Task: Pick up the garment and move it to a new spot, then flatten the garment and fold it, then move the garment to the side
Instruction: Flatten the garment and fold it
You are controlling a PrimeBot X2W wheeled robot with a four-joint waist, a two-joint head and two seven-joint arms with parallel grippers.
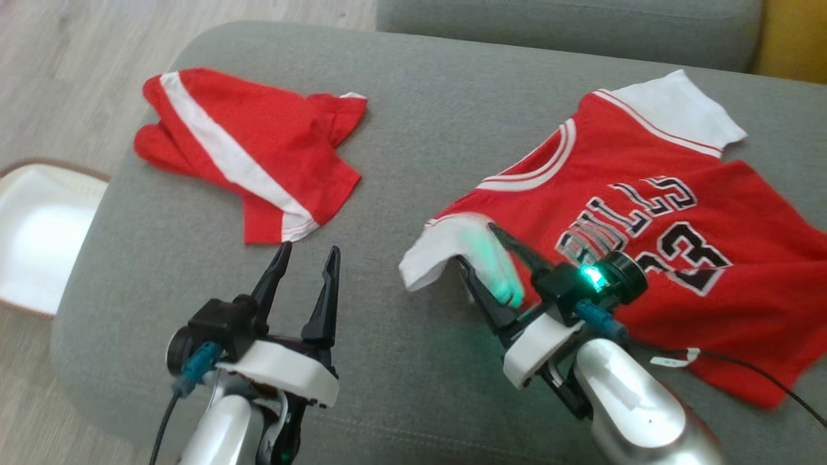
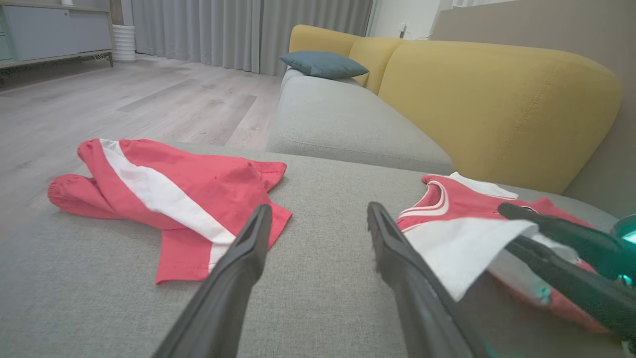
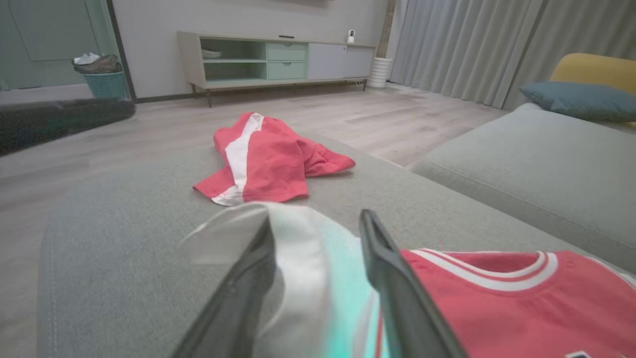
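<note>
Off the ottoman's (image 1: 420,129) left edge, a white object (image 1: 39,232) with a brown rim sits on the wooden floor (image 1: 58,64); what it is cannot be told. On the ottoman's left part lie red shorts (image 1: 258,142) with a white side stripe, rumpled and partly doubled over. At the ottoman's near edge, just short of the shorts' hem, the left fingers (image 1: 309,248) hover spread wide with nothing between them.

Past the ottoman's middle, the right fingers (image 1: 478,244) stand apart. The jersey's white sleeve (image 1: 429,255) lies between them, draped over one finger and raised off the ottoman's fabric. In the right wrist view the cloth spills across the gap between the fingers (image 3: 316,219) without being pinched.

The red jersey (image 1: 762,271) itself is spread chest-up over the ottoman's right part, its neck towards the far side and its other white sleeve at the far right corner. A black cable (image 1: 762,374) from the right arm trails across the jersey's near hem. Beyond the ottoman's far edge runs a grey sofa seat (image 1: 568,19), with a yellow backrest (image 2: 497,99) and a blue cushion (image 2: 323,64) behind it.
</note>
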